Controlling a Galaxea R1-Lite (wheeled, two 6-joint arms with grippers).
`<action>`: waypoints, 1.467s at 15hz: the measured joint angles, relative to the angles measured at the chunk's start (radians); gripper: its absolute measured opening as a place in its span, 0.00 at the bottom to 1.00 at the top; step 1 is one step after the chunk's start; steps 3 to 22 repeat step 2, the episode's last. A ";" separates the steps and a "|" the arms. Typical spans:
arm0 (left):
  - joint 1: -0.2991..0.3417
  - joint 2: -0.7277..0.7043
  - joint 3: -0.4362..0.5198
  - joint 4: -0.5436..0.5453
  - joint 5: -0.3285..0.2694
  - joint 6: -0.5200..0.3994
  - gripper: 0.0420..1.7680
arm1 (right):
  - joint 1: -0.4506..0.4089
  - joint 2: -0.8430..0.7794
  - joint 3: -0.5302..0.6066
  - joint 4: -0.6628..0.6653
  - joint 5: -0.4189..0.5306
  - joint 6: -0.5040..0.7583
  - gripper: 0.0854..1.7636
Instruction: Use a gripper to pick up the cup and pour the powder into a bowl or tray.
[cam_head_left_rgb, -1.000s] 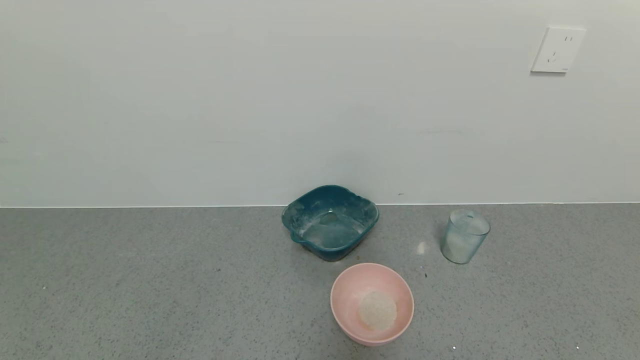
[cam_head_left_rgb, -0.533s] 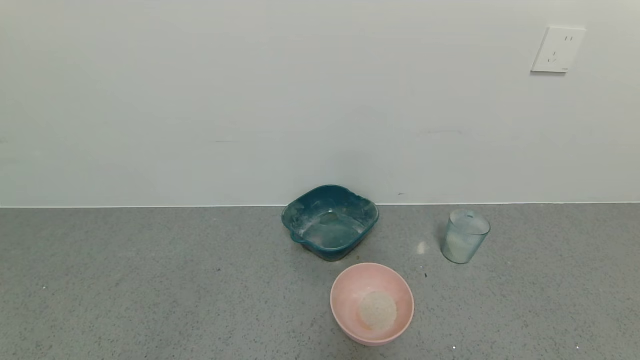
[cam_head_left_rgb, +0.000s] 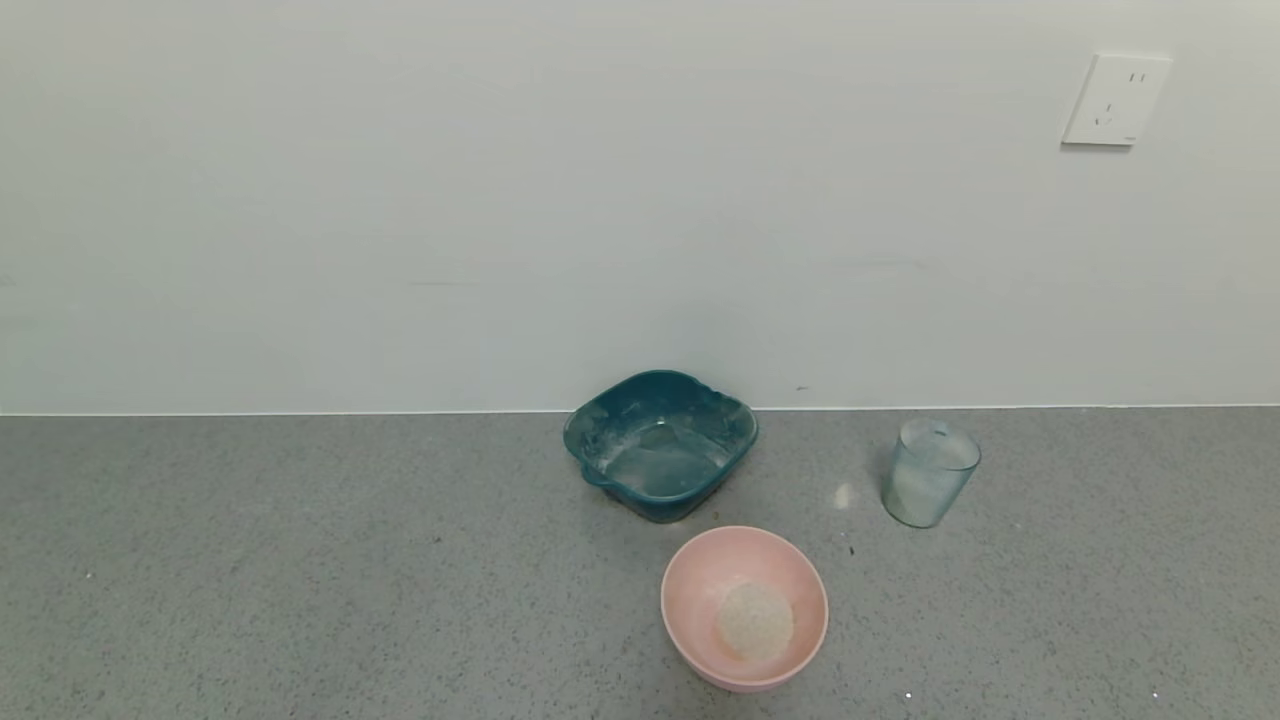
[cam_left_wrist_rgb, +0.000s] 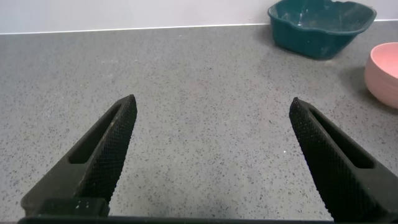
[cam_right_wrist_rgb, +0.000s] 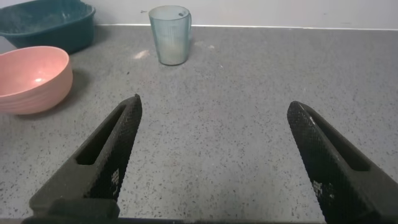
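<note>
The clear bluish ribbed cup (cam_head_left_rgb: 929, 472) stands upright on the grey counter at the right, near the wall, with pale powder (cam_head_left_rgb: 912, 487) inside. It also shows in the right wrist view (cam_right_wrist_rgb: 170, 34). The pink bowl (cam_head_left_rgb: 700, 590) sits near the counter's front middle with a pale pile of powder (cam_head_left_rgb: 755, 620) in it. It also shows in the right wrist view (cam_right_wrist_rgb: 31, 78) and the left wrist view (cam_left_wrist_rgb: 384, 73). Neither gripper shows in the head view. My right gripper (cam_right_wrist_rgb: 213, 107) is open and empty, high over the counter, well short of the cup. My left gripper (cam_left_wrist_rgb: 212, 106) is open and empty over bare counter.
A dark teal squarish tray (cam_head_left_rgb: 660, 441) dusted with white stands against the wall behind the pink bowl. It also shows in the left wrist view (cam_left_wrist_rgb: 320, 26) and the right wrist view (cam_right_wrist_rgb: 46, 23). A white wall socket (cam_head_left_rgb: 1114, 98) is high at the right.
</note>
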 joint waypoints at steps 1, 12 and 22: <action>0.000 0.000 0.000 0.000 0.000 0.000 1.00 | 0.000 0.000 0.000 0.000 0.000 -0.001 0.96; 0.000 0.000 0.000 0.000 0.000 0.000 1.00 | 0.000 0.000 0.001 0.001 0.001 -0.003 0.96; 0.000 0.000 0.000 0.000 0.000 0.000 1.00 | 0.000 0.000 0.001 0.001 0.001 -0.003 0.96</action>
